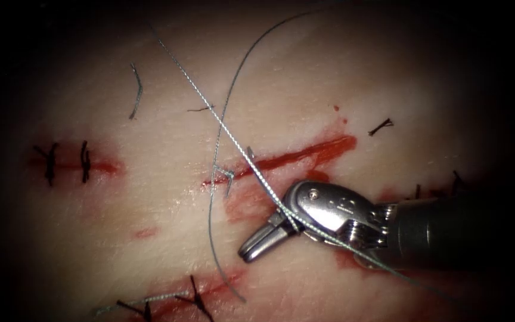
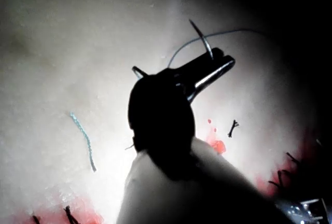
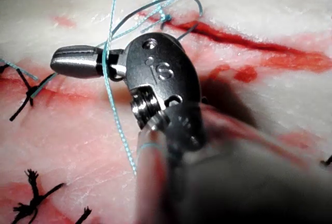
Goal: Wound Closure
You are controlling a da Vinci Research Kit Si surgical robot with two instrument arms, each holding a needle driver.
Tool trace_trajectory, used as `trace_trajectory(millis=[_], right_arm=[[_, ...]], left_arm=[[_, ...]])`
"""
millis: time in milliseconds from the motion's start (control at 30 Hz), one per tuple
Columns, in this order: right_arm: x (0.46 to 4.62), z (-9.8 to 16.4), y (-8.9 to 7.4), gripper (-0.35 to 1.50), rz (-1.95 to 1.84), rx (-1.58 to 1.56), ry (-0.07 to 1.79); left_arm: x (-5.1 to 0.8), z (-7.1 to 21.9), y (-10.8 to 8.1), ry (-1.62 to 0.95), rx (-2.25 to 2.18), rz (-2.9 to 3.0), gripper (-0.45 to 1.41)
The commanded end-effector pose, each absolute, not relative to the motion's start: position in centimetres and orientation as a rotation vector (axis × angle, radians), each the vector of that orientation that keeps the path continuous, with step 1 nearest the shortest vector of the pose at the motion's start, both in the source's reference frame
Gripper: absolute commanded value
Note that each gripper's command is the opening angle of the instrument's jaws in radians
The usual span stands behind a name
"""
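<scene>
The right tool (image 1: 251,249) lies low over the tissue (image 1: 150,197), just to the near right of the open cut (image 1: 293,156), its jaws pressed together and empty. A braided teal thread (image 1: 233,140) runs from the far left diagonally down across this tool's jaw base and wrist, draped over it rather than gripped; the right wrist view shows the same thread (image 3: 111,79) crossing the closed right tool (image 3: 78,60) at the neck.

A knot (image 1: 225,174) of that thread sits at the left end of the cut, with red fluid (image 1: 251,203) smeared around it and toward the tool.

The left tool (image 2: 220,63) shows in the left wrist view as a dark silhouette. Its jaws appear clamped on the needle (image 2: 201,38), near one end of its curve, though the backlight makes this uncertain. The needle stands clear of the tissue, with thin thread (image 2: 218,35) arching off from it.

In the endoscope view a long, smooth grey strand (image 1: 219,149) curves from the far right down past the knot to the near side, ending free on the tissue.

Surroundings: dark stitches (image 1: 67,162) close a short cut at left; further dark stitches (image 1: 195,298) sit on a near cut; a loose thread piece (image 1: 136,90) lies far left; a small dark thread scrap (image 1: 381,126) lies right of the open cut.
</scene>
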State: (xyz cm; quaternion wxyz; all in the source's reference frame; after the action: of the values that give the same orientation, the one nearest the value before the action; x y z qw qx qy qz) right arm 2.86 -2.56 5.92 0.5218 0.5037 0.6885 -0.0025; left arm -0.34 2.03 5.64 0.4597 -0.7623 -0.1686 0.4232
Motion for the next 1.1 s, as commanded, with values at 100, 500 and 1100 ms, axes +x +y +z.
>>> trace_trajectory(millis=[100, 500, 1100], right_arm=[[2.56, 5.9, -2.7, -0.35, 0.104, 1.25, 1.589], [1.46, 5.9, -2.8, -0.35, 0.255, 1.34, 1.293], [1.97, 5.2, -1.6, -0.35, 0.79, 0.442, 1.338]], left_arm=[[0.02, 5.8, 2.2, -0.314, -1.833, 1.093, -0.45], [1.15, 5.7, 2.5, -0.016, -1.734, 1.195, -0.45], [-1.18, 5.7, 1.4, -0.733, -1.836, 1.227, -0.45]])
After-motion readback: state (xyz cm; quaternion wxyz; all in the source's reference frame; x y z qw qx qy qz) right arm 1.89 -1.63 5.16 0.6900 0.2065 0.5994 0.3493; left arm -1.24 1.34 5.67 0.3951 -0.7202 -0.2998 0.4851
